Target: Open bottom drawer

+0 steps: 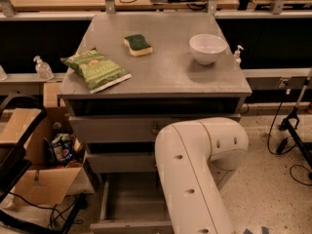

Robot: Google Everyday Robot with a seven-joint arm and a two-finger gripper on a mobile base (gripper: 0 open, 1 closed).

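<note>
bottom drawer (pixel 127 202): lowest of 3 grey drawers; seen pulled out, shallow grey tray exposed. Front edge cut by the frame bottom, right part covered by the arm. Knob can't be made out.
gripper: hidden, somewhere behind/below the arm or past the frame edge. Position can't be fixed more closely; open/closed state can't be told.
arm (pixel 195 179): large white elbow link, fills lower centre-right in front of the cabinet, cut off at the frame bottom.
middle drawer (pixel 119 162): grey front seen on the left only; rest blocked by the arm.
top drawer (pixel 109 129): grey front under the countertop; small metal knob (pixel 155 129) seen just at the arm's edge.
countertop (pixel 165 79): grey, flat.
chip bag (pixel 95 68): green, lying at the left edge, corner slightly overhanging.
sponge (pixel 137 44): green/yellow, back centre, apart from the bag.
bowl (pixel 207 48): white, upright, right side.
bottles: one clear pump bottle (pixel 43 68) left of the cabinet, a smaller one (pixel 238 54) at right, part-hidden by the countertop edge.
cardboard box (pixel 41 184): open, on the floor at left; contents hard to make out.
</note>
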